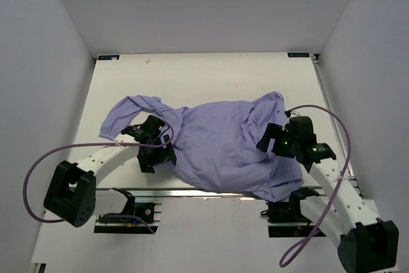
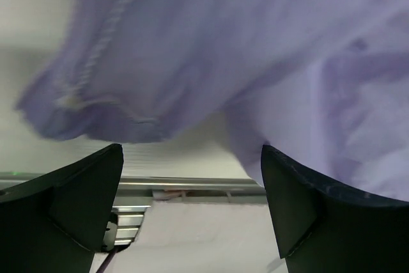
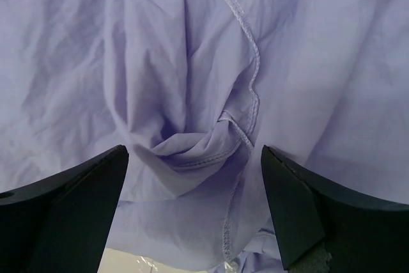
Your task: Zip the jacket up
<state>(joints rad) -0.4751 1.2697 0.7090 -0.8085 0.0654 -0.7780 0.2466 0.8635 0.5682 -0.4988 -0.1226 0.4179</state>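
The lavender jacket (image 1: 223, 142) lies crumpled in a heap on the middle of the table, with one sleeve stretched out to the left (image 1: 128, 110). My left gripper (image 1: 163, 153) is at the heap's left edge, low over the table. In the left wrist view it (image 2: 192, 180) is open and empty, with a stitched hem of the jacket (image 2: 192, 62) just ahead of the fingertips. My right gripper (image 1: 267, 139) hovers over the heap's right side. In the right wrist view it (image 3: 195, 180) is open and empty above a bunched fold with seams (image 3: 204, 139). No zipper shows.
The jacket's lower edge hangs near the table's front edge, where an aluminium rail (image 1: 160, 191) runs; the rail also shows in the left wrist view (image 2: 192, 185). White walls enclose the table on three sides. Bare tabletop (image 1: 211, 75) lies behind the jacket.
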